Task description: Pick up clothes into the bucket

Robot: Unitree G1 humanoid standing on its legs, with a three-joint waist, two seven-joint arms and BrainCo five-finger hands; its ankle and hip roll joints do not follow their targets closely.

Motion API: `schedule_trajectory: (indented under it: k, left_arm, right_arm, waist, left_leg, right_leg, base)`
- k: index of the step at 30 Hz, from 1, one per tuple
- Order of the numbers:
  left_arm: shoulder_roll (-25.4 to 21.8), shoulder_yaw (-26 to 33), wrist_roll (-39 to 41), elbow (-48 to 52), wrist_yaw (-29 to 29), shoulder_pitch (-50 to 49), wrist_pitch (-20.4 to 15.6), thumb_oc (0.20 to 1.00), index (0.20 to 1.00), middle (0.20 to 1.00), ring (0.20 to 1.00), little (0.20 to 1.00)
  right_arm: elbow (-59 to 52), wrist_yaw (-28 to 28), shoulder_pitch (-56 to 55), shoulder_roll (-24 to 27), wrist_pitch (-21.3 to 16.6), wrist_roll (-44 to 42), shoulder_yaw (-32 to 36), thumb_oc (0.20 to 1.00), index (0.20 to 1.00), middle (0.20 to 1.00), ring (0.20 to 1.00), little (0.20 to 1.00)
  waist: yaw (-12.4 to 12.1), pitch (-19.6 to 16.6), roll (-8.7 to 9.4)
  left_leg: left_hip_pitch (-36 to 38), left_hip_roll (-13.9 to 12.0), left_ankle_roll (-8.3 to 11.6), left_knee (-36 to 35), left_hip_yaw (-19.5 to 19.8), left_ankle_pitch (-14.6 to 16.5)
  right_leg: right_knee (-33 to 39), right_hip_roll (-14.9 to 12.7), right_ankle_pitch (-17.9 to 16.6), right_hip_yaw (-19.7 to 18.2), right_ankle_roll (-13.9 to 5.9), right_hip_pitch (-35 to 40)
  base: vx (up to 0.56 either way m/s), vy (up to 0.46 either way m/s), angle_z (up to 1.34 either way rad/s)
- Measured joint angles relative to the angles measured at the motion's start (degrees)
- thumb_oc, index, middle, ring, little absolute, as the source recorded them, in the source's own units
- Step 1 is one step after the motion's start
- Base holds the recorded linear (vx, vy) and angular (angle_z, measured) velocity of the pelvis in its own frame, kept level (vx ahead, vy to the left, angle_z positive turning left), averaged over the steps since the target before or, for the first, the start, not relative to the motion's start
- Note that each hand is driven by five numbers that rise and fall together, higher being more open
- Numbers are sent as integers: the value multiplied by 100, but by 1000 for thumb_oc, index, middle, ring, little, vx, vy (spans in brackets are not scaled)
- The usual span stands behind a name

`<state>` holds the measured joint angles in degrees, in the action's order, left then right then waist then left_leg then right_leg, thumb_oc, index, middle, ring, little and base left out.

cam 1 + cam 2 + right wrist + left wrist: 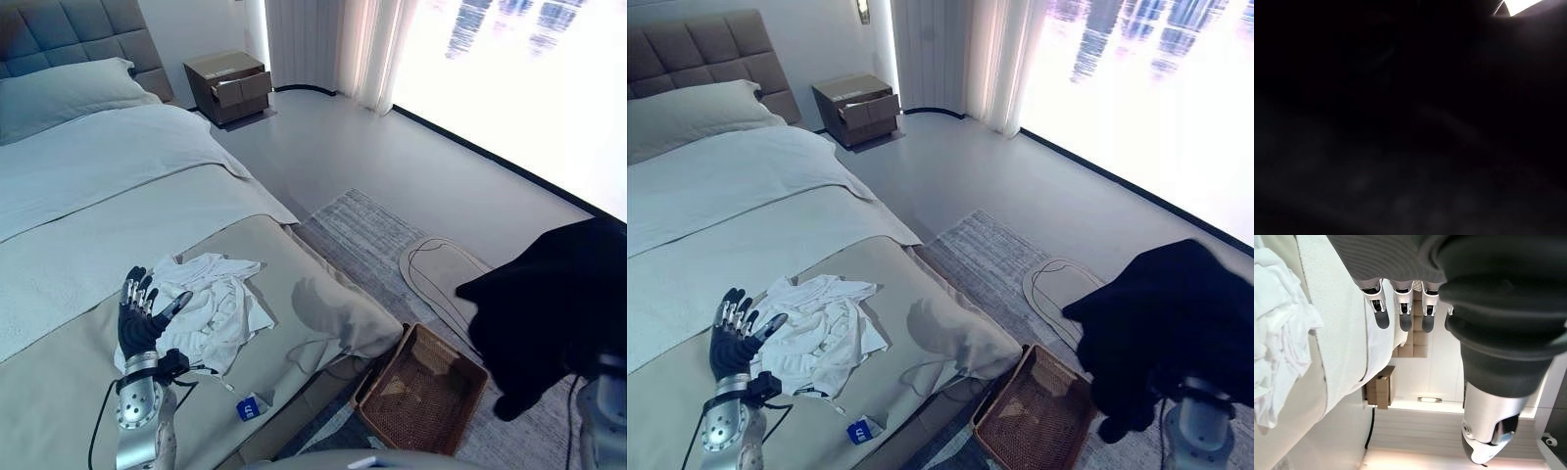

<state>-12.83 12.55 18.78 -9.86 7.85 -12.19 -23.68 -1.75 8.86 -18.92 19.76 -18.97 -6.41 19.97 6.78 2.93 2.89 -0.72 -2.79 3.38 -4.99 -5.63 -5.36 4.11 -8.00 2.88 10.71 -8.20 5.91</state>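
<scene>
A crumpled heap of white clothes (211, 308) lies on the beige bed cover (313, 294) near its foot. My left hand (137, 318) stands upright just left of the heap, open with straight fingers (1403, 308), touching nothing. A black garment (558, 313) hangs in the air at the right, draped over the end of my right arm (1198, 431) and hiding the hand. It hangs to the right of, and partly above, a brown wicker basket (460, 387) that stands on the floor by the bed's corner. The right wrist view is dark with black cloth (1400, 122).
A small blue and white item (247, 406) lies at the bed's edge. A grey rug (372, 230) and an oval mat (441, 269) cover the floor beyond the basket. A nightstand (230, 86) with an open drawer stands by the headboard. Bright windows line the right.
</scene>
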Motion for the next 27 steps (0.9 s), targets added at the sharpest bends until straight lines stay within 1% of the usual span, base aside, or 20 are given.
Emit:
schedule_trajectory:
  k: [1,3,4,6,8,16,19,23,25,27]
  left_arm:
    - [0,-1,0,0,11,-1,-8,1000,1000,1000,1000,1000]
    - [1,-3,-1,0,45,2,-48,1000,1000,1000,1000,1000]
    - [3,-3,-1,0,92,2,-56,1000,1000,1000,1000,1000]
    - [3,0,-1,0,151,2,-71,1000,1000,1000,1000,1000]
    - [2,2,-1,0,251,3,-97,1000,1000,1000,1000,1000]
    - [9,-4,-3,0,389,0,-149,1000,1000,1000,1000,1000]
    - [9,-5,-4,0,389,2,-151,1000,1000,1000,1000,1000]
    - [7,-4,-5,0,389,5,-151,1000,1000,1000,1000,1000]
    - [8,-6,-6,0,387,7,-152,1000,1000,1000,1000,1000]
    - [4,-11,-5,3,388,6,-179,1000,1000,1000,1000,1000]
  right_arm:
    - [107,-45,-81,-17,26,11,-131,200,200,200,200,200]
    - [668,-71,-18,-111,43,27,-347,200,200,200,200,200]
    - [970,-63,-24,-168,156,29,-440,200,200,200,200,200]
    - [1166,-19,-52,-199,234,80,-547,200,200,200,200,200]
    - [1174,26,-61,-290,294,127,-557,200,200,200,200,200]
    - [1065,44,-39,-310,246,115,-492,200,200,200,200,200]
    - [1071,56,-38,-310,236,117,-493,200,200,200,200,200]
    - [1323,177,-23,-309,238,163,-507,200,200,200,200,200]
    - [1639,268,31,-309,246,280,-514,200,200,200,200,200]
    - [2300,434,283,-280,251,315,-571,200,200,200,200,200]
  waist:
    - [0,5,-8]
    - [-25,6,-4]
    - [-43,17,-21]
    - [-69,46,-61]
    - [-69,77,-118]
    - [-71,97,-106]
    - [-72,179,-107]
    - [-94,234,-99]
    - [-125,242,-92]
    - [-147,273,-98]
  left_leg:
    - [-2,2,0,1,-7,0]
    - [-4,-1,0,0,-10,0]
    - [-5,5,0,0,-11,0]
    - [-6,11,0,0,-11,0]
    - [-7,18,0,0,-11,0]
    - [-10,14,0,-1,-11,1]
    - [-10,13,0,0,-11,1]
    - [-13,19,0,0,-10,1]
    - [-17,21,0,1,-10,1]
    - [-81,20,-1,22,9,-1]
  right_leg:
    - [-5,-5,0,-4,0,-8]
    - [-13,-11,1,-10,-1,-14]
    - [-13,-11,1,-10,-1,-16]
    - [-13,-16,1,-10,-1,-16]
    - [-8,-21,0,-10,-3,-15]
    - [3,-21,0,-9,-3,-14]
    - [2,-20,0,-9,-3,-13]
    - [0,-22,0,-8,-3,-15]
    - [0,-22,1,-6,-3,-17]
    - [-63,-21,5,7,-5,-78]
  base:
    - [0,0,0]
    - [0,0,0]
    - [0,0,0]
    - [0,0,0]
    - [0,0,0]
    - [0,0,0]
    - [0,0,0]
    - [0,0,0]
    - [-34,9,1]
    - [-77,19,4]
